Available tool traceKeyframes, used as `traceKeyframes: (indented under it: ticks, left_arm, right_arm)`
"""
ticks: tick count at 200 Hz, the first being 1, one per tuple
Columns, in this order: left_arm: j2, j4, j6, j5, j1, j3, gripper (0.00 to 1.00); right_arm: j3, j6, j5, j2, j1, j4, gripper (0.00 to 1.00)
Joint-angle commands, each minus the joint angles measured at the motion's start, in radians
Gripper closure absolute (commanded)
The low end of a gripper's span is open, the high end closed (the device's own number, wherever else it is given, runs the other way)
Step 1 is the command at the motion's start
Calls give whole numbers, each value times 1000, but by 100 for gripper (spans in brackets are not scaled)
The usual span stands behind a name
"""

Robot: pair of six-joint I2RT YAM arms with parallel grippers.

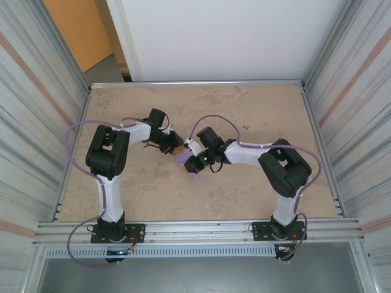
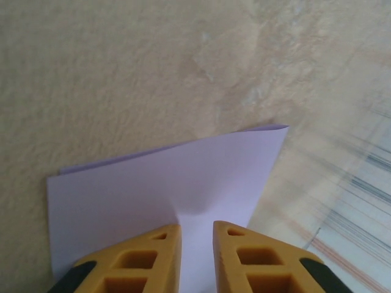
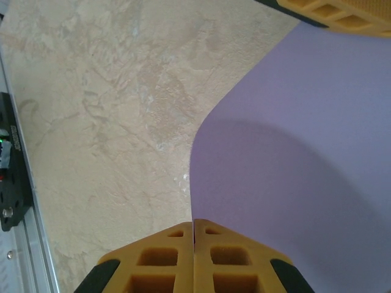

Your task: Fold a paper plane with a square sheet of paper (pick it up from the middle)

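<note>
Down at the bottom of the top view, a metal rail (image 1: 195,229) runs along the near edge of the table (image 1: 256,110), and both arms stand on it. Tall striped white walls (image 1: 36,104) close in the left and right sides, and each arm's elbow is near its own wall. Between the rail and the grippers lies a wide strip of sandy tabletop. Another wide strip lies above them, up to the far edge and the white wall (image 1: 232,36) at the top of the frame.

Right in the middle, the left gripper (image 1: 175,148) and the right gripper (image 1: 192,163) meet at the lilac sheet of paper (image 1: 182,158).

In the right wrist view, the right gripper (image 3: 193,223) at the bottom has its two yellow fingers pressed tight together, pinching the left edge of the sheet of paper (image 3: 293,159). The sheet bends up and away to the upper right, off the table (image 3: 104,116). One yellow finger (image 3: 342,11) of the left gripper shows at its far corner.

In the left wrist view, the left gripper (image 2: 195,227) at the bottom has its fingers a little apart. The sheet of paper (image 2: 153,183) shows in the gap and spreads toward the middle of the frame. I cannot tell if those fingers touch it.
</note>
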Motion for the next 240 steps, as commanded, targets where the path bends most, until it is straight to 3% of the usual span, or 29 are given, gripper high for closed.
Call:
traceKeyframes:
  ticks: [1,61,240]
  left_arm:
    - [23,-113,69,-60,-12,36,81]
    - [40,-119,85,-57,-15,29,87]
    - [39,-94,82,-28,-17,22,87]
  right_arm:
    - [32,26,14,18,-18,-35,93]
    - [69,66,68,68,-58,-79,91]
    - [137,61,12,145,-61,-146,88]
